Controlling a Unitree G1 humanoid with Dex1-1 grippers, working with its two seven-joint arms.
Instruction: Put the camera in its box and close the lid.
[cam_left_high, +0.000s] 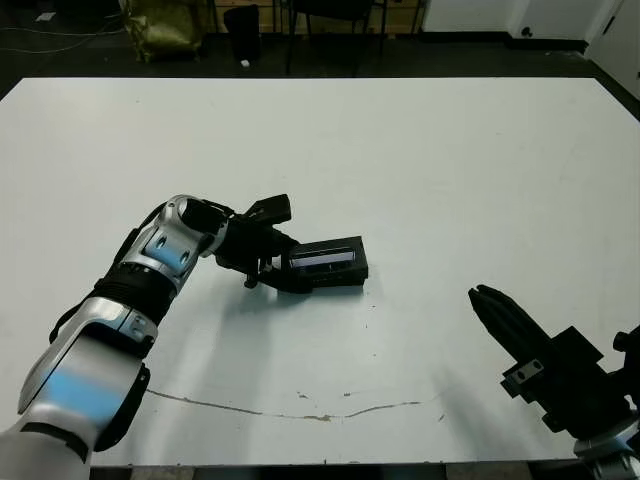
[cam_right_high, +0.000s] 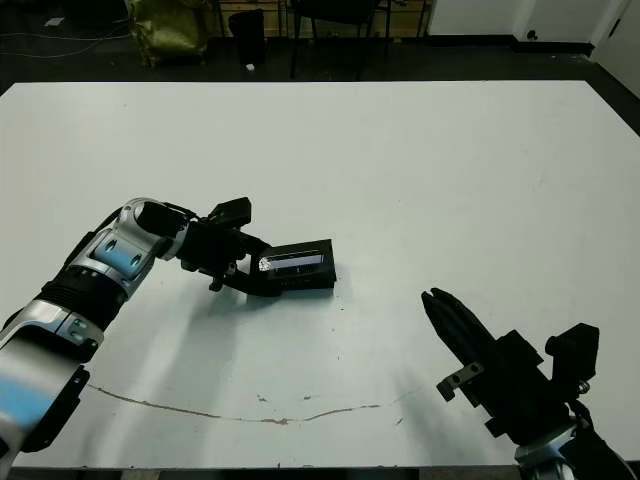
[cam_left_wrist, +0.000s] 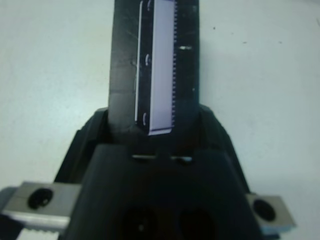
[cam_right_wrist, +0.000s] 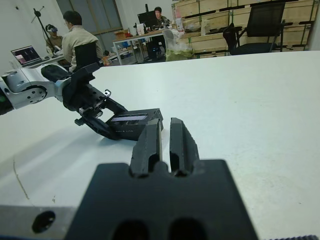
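Head views, item one: my left gripper (cam_left_high: 285, 268), left of frame centre, jaws clamped on the near-left end of the box (cam_left_high: 345, 272), which sits on the white table (cam_left_high: 420, 150) with the lid (cam_left_high: 325, 258) already on top, silvery strip showing. The camera is not visible anywhere; I judge it is inside, though the closed lid hides it. The box's long axis runs nearly left to right across the frame, tilted slightly up toward the right, extending away from my left fingertips. Item two: my right gripper (cam_left_high: 487, 297), lower right of frame, well apart from the box, fingers pressed together and holding nothing, pointing up and left toward it. Left wrist view: lid (cam_left_wrist: 162, 60) rising from frame centre to the top edge, strip running straight along my fingers' line; my fingers (cam_left_wrist: 212, 130) flank its end on either side, touching its sides. Whether the lid is fully seated I cannot tell. Right wrist view: my two fingers (cam_right_wrist: 182, 142) side by side at centre, a thin slit between them; box (cam_right_wrist: 132, 127) just beyond, left of centre, with the left gripper (cam_right_wrist: 97, 122) on its left end. People sit at desks in the upper left background. Judgement: the left arm is far nearer, already on the box; any final press on the lid falls to it.
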